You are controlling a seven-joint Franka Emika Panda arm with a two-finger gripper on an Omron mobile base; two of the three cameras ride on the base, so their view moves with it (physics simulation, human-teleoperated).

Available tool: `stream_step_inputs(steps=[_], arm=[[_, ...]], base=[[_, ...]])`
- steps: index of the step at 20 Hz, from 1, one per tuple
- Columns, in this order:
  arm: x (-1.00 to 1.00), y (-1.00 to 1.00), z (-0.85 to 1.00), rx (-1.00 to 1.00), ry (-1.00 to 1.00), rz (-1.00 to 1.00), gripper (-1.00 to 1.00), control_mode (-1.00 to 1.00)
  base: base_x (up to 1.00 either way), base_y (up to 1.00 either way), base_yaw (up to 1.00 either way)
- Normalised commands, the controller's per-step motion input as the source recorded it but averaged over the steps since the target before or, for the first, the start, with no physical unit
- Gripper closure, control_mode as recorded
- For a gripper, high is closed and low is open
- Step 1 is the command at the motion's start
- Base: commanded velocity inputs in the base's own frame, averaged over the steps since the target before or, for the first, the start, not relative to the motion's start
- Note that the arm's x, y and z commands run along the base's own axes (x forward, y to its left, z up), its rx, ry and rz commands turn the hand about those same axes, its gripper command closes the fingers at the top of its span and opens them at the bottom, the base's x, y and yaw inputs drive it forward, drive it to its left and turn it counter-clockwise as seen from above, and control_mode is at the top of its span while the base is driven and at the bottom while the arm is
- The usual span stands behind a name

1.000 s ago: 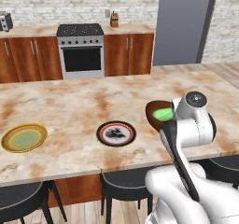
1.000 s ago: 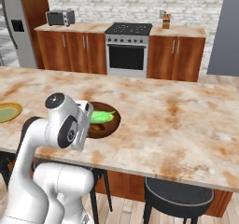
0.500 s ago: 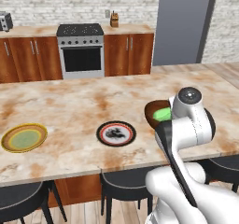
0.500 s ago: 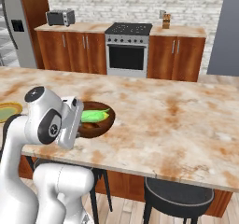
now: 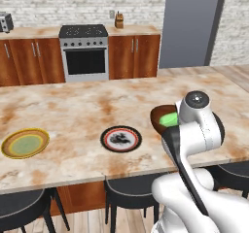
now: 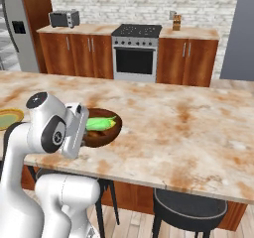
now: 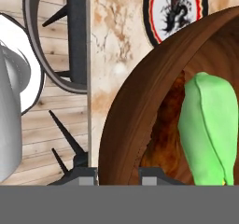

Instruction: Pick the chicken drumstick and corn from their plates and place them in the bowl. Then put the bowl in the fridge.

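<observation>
The dark brown bowl is near the island counter's front edge. In it lie the green corn and, beside it, a reddish-brown mottled piece, the chicken drumstick. My gripper is shut on the bowl, with a fingertip on each side of its near wall. The black-rimmed plate and the yellow-rimmed plate have nothing on them. The fridge stands at the far left.
Black bar stools stand under the island's front edge. Along the back wall are a steel oven, wooden cabinets and a toaster. A tall grey panel rises right of the cabinets.
The arm's upper joints have shifted slightly sideways beside the bowl. The bowl stays gripped at about the same spot, and the jaws have not changed.
</observation>
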Motion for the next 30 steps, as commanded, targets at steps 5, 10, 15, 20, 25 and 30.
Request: stream_step_inputs(steps=[5, 10, 15, 20, 25, 30], arm=[[0.0, 0.0, 0.0, 0.0, 0.0, 0.0, 1.0, 1.0], [0.0, 0.0, 0.0, 0.0, 0.0, 0.0, 1.0, 1.0], [0.0, 0.0, 0.0, 0.0, 0.0, 0.0, 1.0, 1.0], [0.0, 0.0, 0.0, 0.0, 0.0, 0.0, 1.0, 1.0], [0.0, 0.0, 0.0, 0.0, 0.0, 0.0, 1.0, 1.0], [0.0, 0.0, 0.0, 0.0, 0.0, 0.0, 1.0, 1.0]], base=[[0.0, 0.0, 0.0], [-0.02, 0.0, 0.01], [-0.62, 0.02, 0.14], [-0.36, 0.5, 0.12], [-0.04, 0.94, 0.01], [-0.01, 0.94, 0.01]])
